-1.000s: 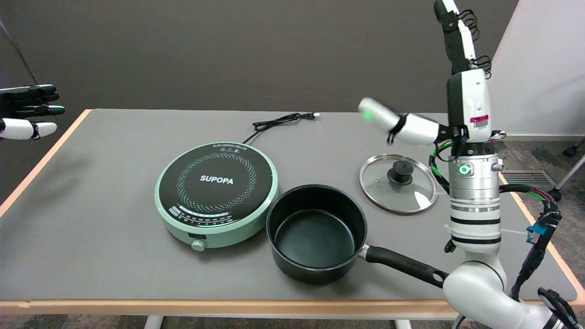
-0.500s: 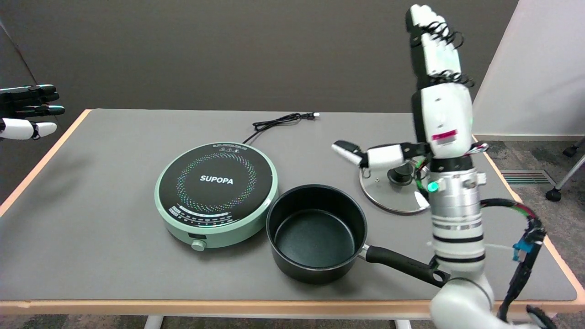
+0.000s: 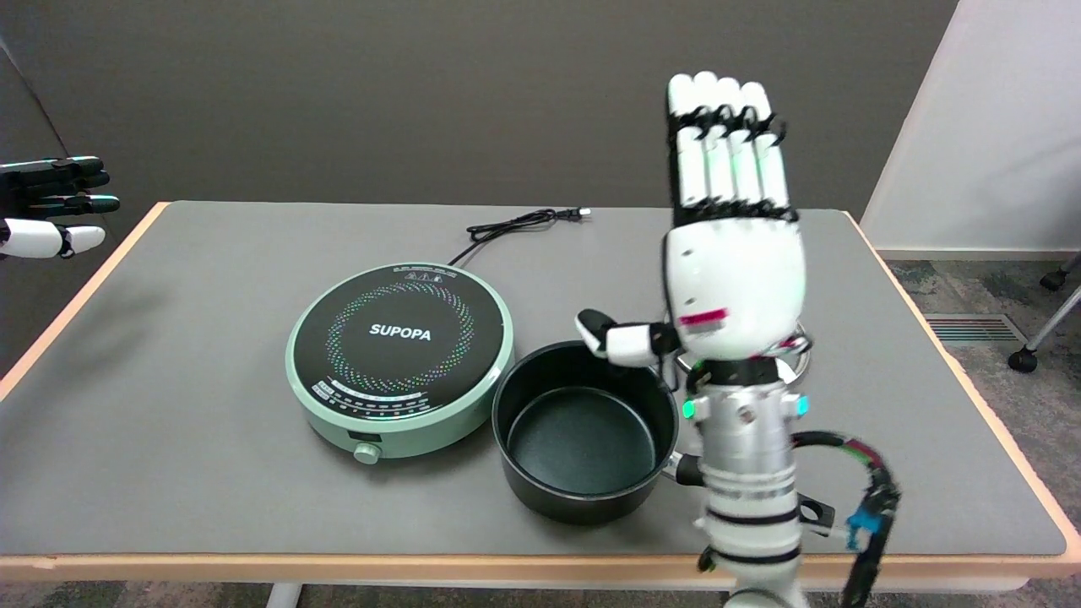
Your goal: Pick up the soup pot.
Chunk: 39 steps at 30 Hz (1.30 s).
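The black soup pot sits empty and upright on the grey table, just right of the green induction cooker. Its black handle points right; my forearm hides most of it, and only the base and the looped end show. My right hand stands upright above the pot's right rim, its back toward the camera, fingers straight up and together, thumb sticking out to the left over the far rim. It holds nothing and touches nothing that I can see.
A round green induction cooker marked SUPOPA stands left of the pot, its black cord trailing to the back. The glass lid behind my hand is almost wholly hidden. The idle left hand hovers at the upper left.
My right arm has swung left from the table's right side to a spot over the pot's handle and right rim. The hand has turned its back toward the camera and now covers the glass lid.
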Motion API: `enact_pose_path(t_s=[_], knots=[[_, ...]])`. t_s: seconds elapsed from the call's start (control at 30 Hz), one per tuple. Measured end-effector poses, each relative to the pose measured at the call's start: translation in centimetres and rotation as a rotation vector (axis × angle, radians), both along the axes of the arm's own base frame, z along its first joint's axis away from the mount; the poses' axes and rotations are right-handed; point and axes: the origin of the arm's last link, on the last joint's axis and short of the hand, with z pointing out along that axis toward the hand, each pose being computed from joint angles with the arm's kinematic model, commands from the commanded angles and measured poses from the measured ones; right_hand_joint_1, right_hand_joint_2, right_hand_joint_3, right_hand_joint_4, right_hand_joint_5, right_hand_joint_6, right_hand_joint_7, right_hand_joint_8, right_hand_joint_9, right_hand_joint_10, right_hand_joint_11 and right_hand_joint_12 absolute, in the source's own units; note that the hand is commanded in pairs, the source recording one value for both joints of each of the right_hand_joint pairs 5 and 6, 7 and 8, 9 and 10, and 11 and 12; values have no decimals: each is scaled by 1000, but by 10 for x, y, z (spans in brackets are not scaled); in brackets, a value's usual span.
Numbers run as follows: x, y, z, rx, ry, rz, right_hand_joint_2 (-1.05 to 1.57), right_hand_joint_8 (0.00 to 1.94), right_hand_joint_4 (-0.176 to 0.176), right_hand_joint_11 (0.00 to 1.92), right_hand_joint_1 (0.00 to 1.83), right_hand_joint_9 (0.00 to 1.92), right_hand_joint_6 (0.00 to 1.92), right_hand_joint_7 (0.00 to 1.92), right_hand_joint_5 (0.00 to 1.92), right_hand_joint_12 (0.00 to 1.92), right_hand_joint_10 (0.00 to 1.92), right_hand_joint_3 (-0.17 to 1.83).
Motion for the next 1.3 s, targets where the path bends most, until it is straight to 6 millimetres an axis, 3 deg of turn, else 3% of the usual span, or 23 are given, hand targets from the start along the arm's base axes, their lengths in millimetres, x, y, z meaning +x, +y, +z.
enact_pose_path(t_s=[0.27,0.67,0.97,1.3], knots=[[-8,16,-42,-119,97,18,-61,53,-176,53,1171,53,53,53,53,53,53,776],[-12,60,-89,-209,200,106,-59,53,-175,53,1158,53,53,53,53,53,53,835],[-22,98,-104,-238,211,141,-83,52,-176,52,1134,52,52,52,52,52,52,883],[-36,132,-108,-257,207,110,-205,46,-176,46,1172,46,46,46,46,46,46,929]])
